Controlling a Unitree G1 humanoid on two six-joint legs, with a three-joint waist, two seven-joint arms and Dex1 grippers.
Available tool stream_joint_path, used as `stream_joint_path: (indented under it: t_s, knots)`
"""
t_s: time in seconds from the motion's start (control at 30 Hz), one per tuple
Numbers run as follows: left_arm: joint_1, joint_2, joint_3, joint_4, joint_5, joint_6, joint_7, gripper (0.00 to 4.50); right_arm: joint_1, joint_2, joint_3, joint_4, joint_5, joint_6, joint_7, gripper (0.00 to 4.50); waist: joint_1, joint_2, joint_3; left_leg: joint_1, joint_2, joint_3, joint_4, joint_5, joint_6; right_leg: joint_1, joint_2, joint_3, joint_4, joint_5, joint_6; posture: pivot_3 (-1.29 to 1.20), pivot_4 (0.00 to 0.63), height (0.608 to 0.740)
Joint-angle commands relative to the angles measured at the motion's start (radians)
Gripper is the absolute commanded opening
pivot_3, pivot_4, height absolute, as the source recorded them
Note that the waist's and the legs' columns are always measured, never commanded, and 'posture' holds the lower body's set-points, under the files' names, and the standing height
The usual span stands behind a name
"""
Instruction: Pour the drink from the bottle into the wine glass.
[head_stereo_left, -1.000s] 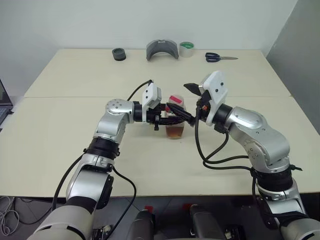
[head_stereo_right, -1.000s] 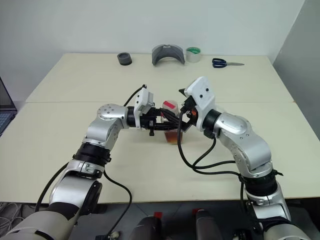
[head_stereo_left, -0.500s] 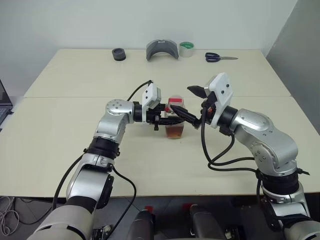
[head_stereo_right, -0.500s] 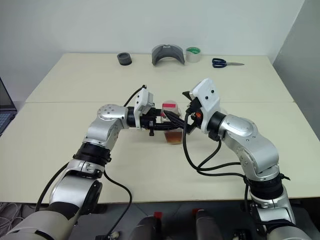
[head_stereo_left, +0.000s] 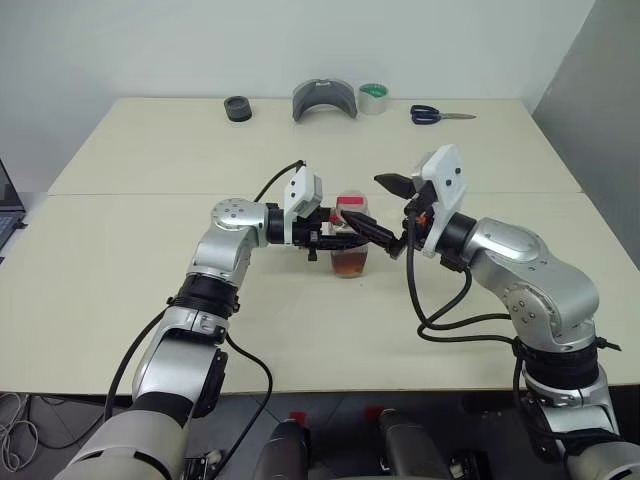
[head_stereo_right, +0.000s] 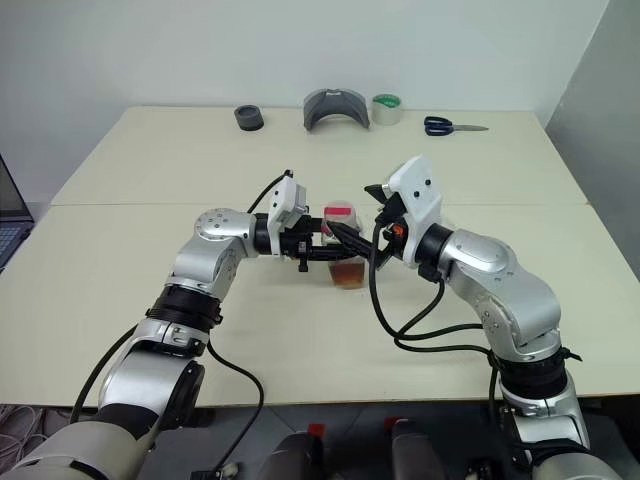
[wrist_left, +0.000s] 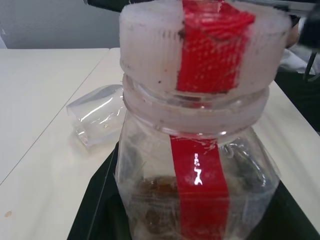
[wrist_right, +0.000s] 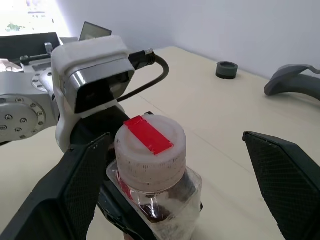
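Currently the bottle stands upright near the middle of the surface, cap on, with the drink filling only its lower part. Left gripper is clamped on the bottle body from the left side, just under the neck, holding it steady. Right gripper is spread wide, one finger on each side of the cap; fingers look apart from the cap, not pinching it.

At the far edge of the surface: dark tape roll, grey curved piece, green tape roll, scissors. In the left wrist view a clear glass object lies on its side beyond the bottle; cannot tell whether this is the wine glass.

Step in hand, judged: uncapping, with no pour begun.

Next move calls for: right gripper to close squarely on the ribbed side of the cap, then twist while the left gripper resists rotation. Risk: the squat plastic body may deform or spin in the left grip. A glass must be standing before any tilt.
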Motion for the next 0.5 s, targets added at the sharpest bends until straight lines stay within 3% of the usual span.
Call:
stream_joint_path:
  t_s: [0.03, 0.5]
  knots:
    - [-0.03, 0.004, 0.022, -0.037, -0.015, -0.01, 0.003, 1.8, -0.032, 0.0, -0.033, -0.043, 0.055, 0.028, 0.004, 4.5, 0.0, 0.0, 0.0, 0.0, 0.0, 0.0, 0.0, 0.0, 0.0, 0.0, 0.0, 0.0, 0.0, 0.0, 0.0, 0.0, 0.15, 0.74]
    - [-0.021, 0.002, 0.018, -0.04, -0.01, -0.018, 0.006, 1.8, -0.077, -0.028, 0.095, 0.03, -0.056, -0.052, 0.031, 4.5, 0.0, 0.0, 0.0, 0.0, 0.0, 0.0, 0.0, 0.0, 0.0, 0.0, 0.0, 0.0, 0.0, 0.0, 0.0, 0.0, 0.15, 0.74]
